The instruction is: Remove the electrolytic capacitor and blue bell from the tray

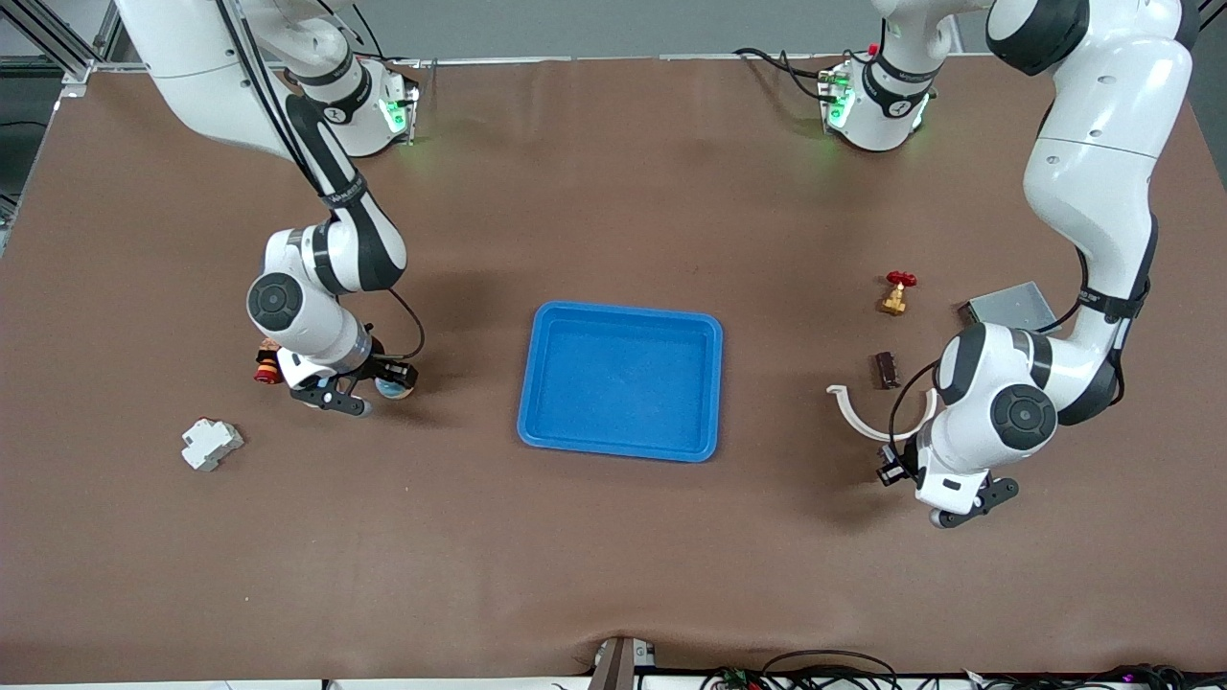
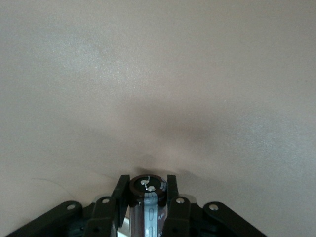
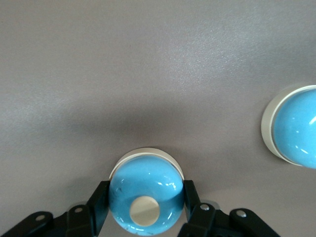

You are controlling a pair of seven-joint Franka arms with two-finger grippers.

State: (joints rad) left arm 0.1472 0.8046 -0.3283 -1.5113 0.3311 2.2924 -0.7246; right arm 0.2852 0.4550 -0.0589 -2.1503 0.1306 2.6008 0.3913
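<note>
Tray (image 1: 621,381) lay bare; left gripper (image 2: 146,197) pinched the electrolytic capacitor (image 2: 147,195), right gripper (image 3: 146,200) the blue bell (image 3: 145,197); releasing high risked rolling.

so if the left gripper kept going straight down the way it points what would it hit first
Most likely bare table. The left gripper is shut on the capacitor, and its wrist view shows only brown tabletop ahead; it hangs low over the table.

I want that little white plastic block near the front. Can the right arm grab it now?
Probably not yet. The right gripper is shut on the shiny blue bell, so its fingers are full. The white plastic block itself lies uncovered on the brown table.
</note>
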